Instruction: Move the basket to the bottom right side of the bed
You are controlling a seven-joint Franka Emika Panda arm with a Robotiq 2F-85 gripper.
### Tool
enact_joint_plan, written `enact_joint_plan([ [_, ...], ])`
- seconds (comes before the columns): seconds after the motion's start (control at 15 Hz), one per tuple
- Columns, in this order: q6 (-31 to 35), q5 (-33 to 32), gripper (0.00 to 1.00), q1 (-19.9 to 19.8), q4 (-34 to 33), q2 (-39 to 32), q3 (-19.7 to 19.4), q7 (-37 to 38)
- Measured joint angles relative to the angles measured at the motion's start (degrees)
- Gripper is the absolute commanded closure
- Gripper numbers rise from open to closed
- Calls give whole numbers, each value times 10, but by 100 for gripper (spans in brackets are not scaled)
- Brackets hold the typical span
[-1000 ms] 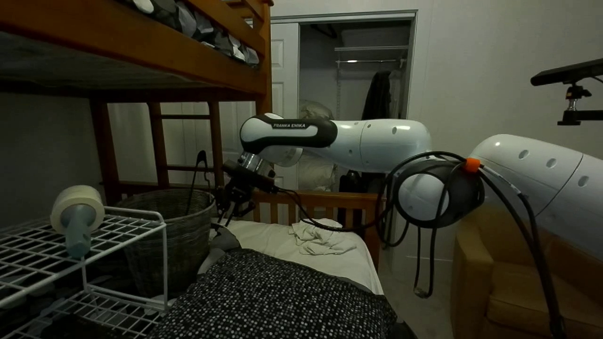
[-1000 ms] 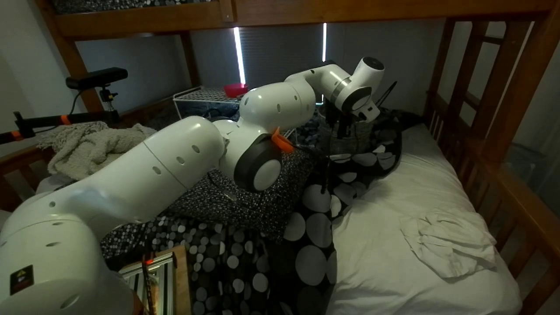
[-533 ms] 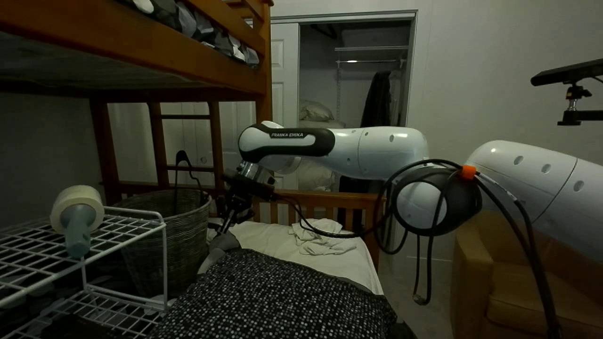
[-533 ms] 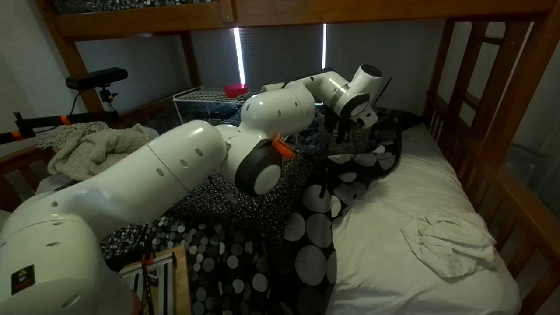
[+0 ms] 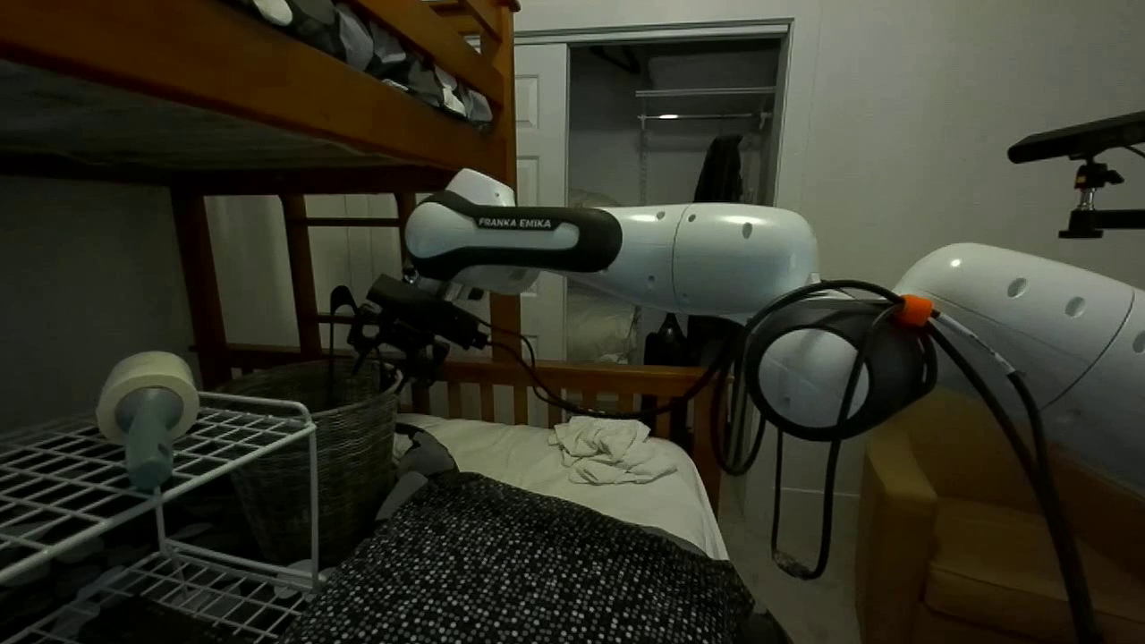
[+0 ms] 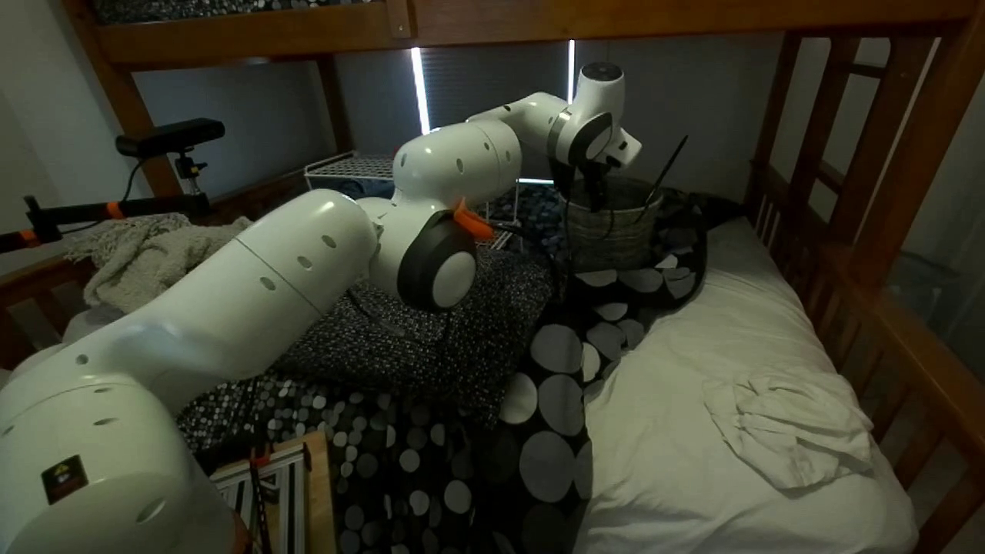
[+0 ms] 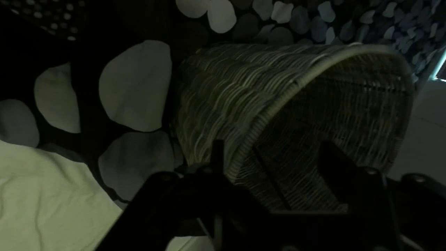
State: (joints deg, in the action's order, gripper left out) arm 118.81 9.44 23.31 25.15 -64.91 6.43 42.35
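The basket [image 5: 326, 474] is a grey woven tapered bin, standing upright on the far part of the bed [image 6: 677, 431]. Its mouth and rim fill much of the wrist view, where the basket [image 7: 223, 90] appears sideways. A thin dark wire handle [image 6: 668, 173] sticks up out of it. My gripper [image 7: 273, 150] stands open just above the basket's rim. In the wrist view one finger [image 7: 218, 153] overlaps the outer wall and the opposite one lies over the mouth, with the rim seen between them. Whether either touches the basket, I cannot tell.
A white wire rack [image 5: 224, 420] with a roll of tape [image 5: 148, 398] stands close beside the basket. Overhead runs the upper bunk's wooden beam [image 6: 616, 19]. A crumpled white cloth [image 6: 793, 427] lies on the sheet near the slatted rail [image 6: 908, 362].
My gripper has risen and moved over the basket's rim, and its fingers have spread apart. The wire handle has swung left in an exterior view, and the basket has shifted slightly the same way.
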Motion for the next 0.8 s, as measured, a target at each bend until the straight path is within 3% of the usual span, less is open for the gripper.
enact_joint_plan([
  [0.2, 16, -7, 0, 7, 0, 8, -7, 3],
  [0.53, 76, -47, 0, 5, 11, 0, -58, 70],
  [0.8, 78, -48, 0, -1, 15, -6, -61, 70],
])
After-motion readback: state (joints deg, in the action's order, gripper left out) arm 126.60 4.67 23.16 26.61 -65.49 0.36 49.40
